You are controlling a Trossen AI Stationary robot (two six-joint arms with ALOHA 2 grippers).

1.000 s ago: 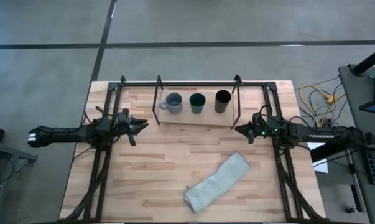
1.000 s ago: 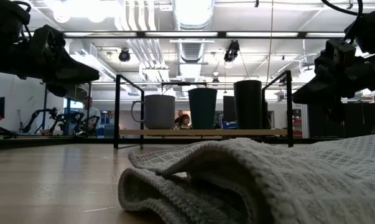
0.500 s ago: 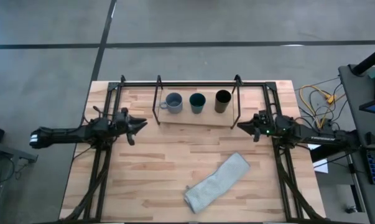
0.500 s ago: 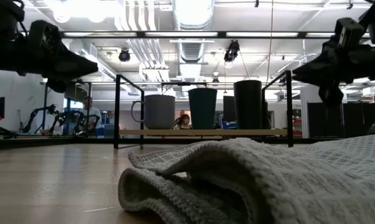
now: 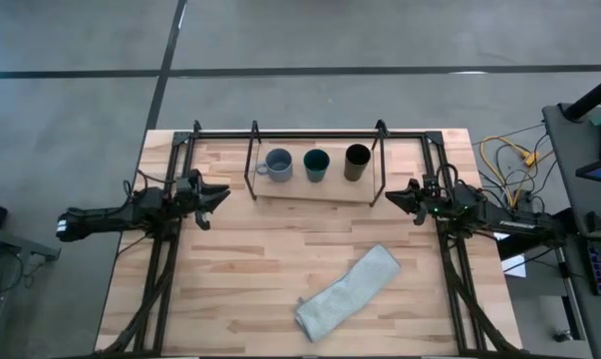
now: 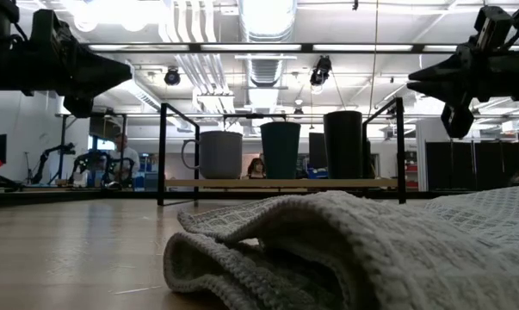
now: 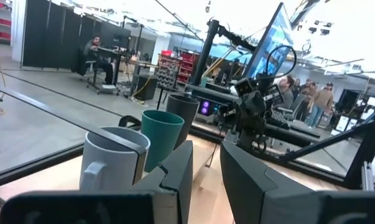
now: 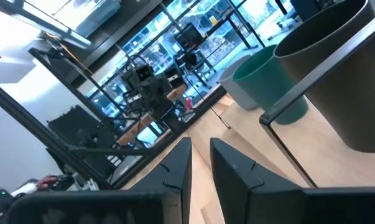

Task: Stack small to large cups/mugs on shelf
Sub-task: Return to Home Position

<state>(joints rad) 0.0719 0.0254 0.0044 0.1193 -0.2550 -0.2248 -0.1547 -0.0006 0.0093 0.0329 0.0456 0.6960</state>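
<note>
Cups shelved; going home is the step in hand, I judge.
Beyond the cloth (image 5: 349, 291), my left gripper (image 5: 218, 192) and right gripper (image 5: 392, 198) flank the shelf (image 5: 280, 189), fingers slightly parted, empty. On it stand mug (image 5: 278, 163), teal cup (image 5: 317, 163) and black cup (image 5: 357, 160). Next: retract without clipping the shelf.

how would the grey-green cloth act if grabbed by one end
The grey-green woven cloth lies in soft folds, so it is probably floppy: pinched at one end, the rest would likely droop. It looks thick but loosely woven, so probably light for its bulk. Pushed across the wooden tabletop, it may bunch rather than slide whole.
</note>
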